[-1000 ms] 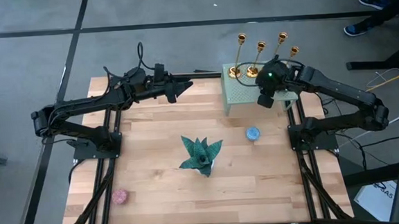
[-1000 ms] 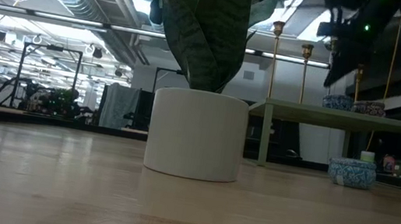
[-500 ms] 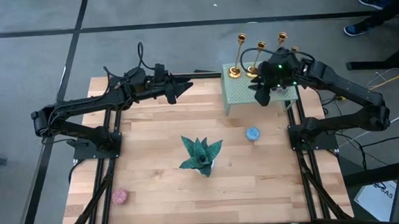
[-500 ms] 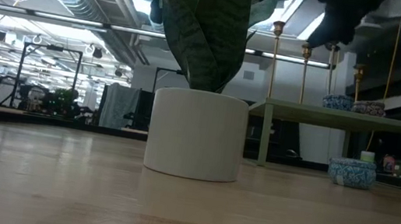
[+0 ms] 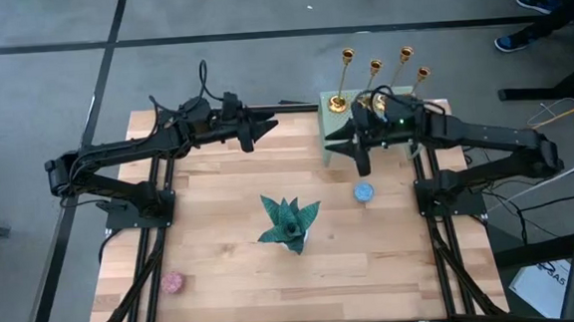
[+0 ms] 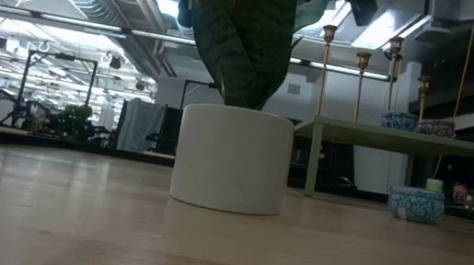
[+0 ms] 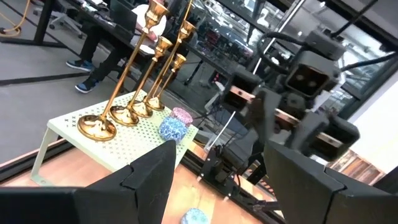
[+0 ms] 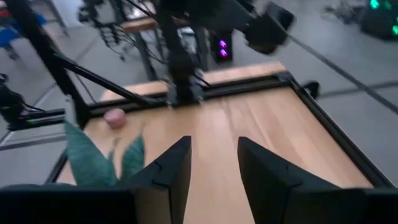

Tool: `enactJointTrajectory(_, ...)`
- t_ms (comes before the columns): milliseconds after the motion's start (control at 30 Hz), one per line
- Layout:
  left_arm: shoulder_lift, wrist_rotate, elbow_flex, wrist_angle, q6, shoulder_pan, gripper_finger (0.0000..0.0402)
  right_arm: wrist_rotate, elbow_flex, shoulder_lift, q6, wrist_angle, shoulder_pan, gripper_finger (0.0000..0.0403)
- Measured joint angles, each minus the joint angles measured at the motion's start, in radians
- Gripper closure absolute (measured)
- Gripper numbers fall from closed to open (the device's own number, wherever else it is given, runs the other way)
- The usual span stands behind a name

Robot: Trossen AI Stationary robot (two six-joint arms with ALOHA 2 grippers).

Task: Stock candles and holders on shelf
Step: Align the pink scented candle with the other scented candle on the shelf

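Note:
The pale green shelf point(image 5: 342, 136) stands at the table's far right. Four gold holders point(image 7: 134, 93) stand on its top by their round bases. A blue candle point(image 7: 172, 129) and a mauve candle point(image 7: 181, 115) lie on the shelf beside them. Another blue candle point(image 5: 364, 191) lies on the table just near the shelf. The pink candle point(image 5: 173, 283) lies at the near left. My right gripper point(image 5: 357, 157) hovers open and empty over the shelf's near left part. My left gripper point(image 5: 262, 131) hangs open and empty at the far middle, left of the shelf.
A teal spiky plant ornament point(image 5: 289, 223) in a white pot point(image 6: 231, 158) stands mid-table. The arm frames' black rails point(image 5: 157, 239) run along the table's left and right sides. A person's feet point(image 5: 523, 27) show on the floor beyond the far right.
My right gripper has gone from over the shelf's right part toward the table's left and up, rising out of the low view. It has swung round to face the near left. The candles and holders have stayed in place.

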Motion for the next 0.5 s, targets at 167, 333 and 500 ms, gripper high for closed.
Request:
enactJointTrajectory(167, 0.000, 0.001, 0.000, -0.046, 0.010, -0.006, 0.0179, 0.001, -0.067, 0.000, 0.010, 0.162, 0.066, 0.0269)
enactJointTrajectory(333, 0.000, 0.043, 0.000, -0.073, 0.001, -0.028, 0.0217, 0.003, -0.132, 0.000, 0.053, 0.321, 0.113, 0.0269)
enactJointTrajectory(500, 0.000, 0.085, 0.000, -0.117, 0.006, -0.064, 0.0286, 0.017, -0.181, 0.000, 0.048, 0.390, 0.139, 0.0269)
